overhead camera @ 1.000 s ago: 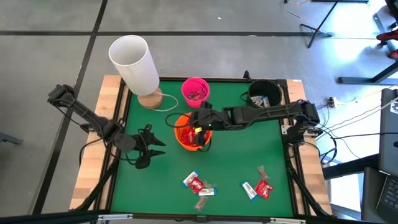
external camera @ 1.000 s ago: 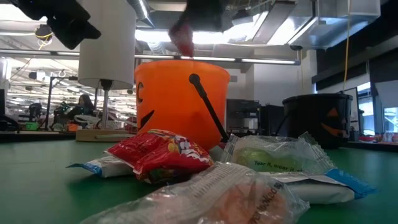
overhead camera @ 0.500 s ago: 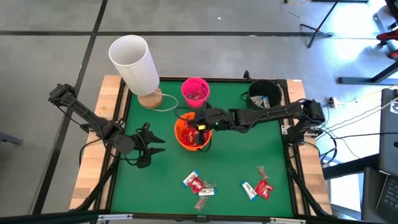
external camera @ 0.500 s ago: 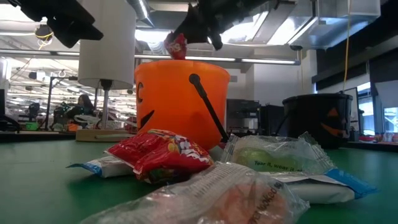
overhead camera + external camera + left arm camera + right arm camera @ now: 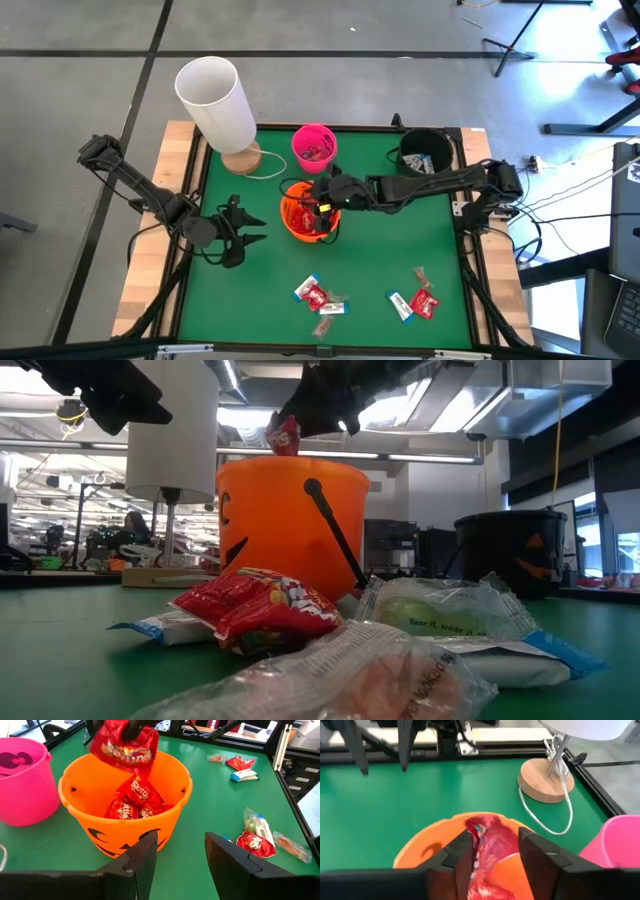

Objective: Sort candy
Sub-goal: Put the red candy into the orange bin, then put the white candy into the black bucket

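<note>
While above bucket, candy long-axis vertical.

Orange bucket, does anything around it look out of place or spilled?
Nothing spilled. The orange bucket stands upright with red candy inside. The right gripper is over it, with another red pack at its fingers above the rim. Loose candy lies near the table's front edge, unsorted.
</note>
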### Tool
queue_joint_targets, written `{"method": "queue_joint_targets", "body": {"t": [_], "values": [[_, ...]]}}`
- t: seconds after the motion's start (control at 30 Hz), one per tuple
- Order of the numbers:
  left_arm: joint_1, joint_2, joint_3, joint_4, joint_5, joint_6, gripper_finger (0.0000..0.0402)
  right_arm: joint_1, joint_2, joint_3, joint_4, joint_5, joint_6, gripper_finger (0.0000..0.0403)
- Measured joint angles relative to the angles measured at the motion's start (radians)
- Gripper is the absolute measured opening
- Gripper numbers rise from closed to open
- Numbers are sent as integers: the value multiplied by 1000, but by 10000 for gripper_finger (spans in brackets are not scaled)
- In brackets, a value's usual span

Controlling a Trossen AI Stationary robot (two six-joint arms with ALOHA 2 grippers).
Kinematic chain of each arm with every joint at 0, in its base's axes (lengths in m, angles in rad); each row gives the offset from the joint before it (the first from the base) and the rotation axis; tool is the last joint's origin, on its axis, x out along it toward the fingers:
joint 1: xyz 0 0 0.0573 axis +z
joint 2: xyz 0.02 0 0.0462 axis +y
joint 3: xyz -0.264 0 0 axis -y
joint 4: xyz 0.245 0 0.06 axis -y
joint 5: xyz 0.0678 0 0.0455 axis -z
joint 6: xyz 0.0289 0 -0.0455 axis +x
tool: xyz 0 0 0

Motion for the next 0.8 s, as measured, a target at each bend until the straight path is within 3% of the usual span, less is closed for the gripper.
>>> {"method": "queue_joint_targets", "body": {"t": [0.17, 0.37, 0.5, 0.67, 0.8], "values": [[0, 0, 0, 1, -9, -1, 160, 1, 0, 83, -132, -1, -30, 185], [0, 0, 0, 8, -19, -2, 160, 1, 0, 206, -292, -19, -19, 189], [0, 0, 0, 7, -19, -2, 160, 40, -2, 363, -596, 120, 49, 175], [0, 0, 0, 6, -19, 0, 160, 186, -23, 523, -860, 149, 56, 147], [0, 0, 0, 4, -23, 4, 160, 346, -46, 538, -971, 171, 109, 129]]}}
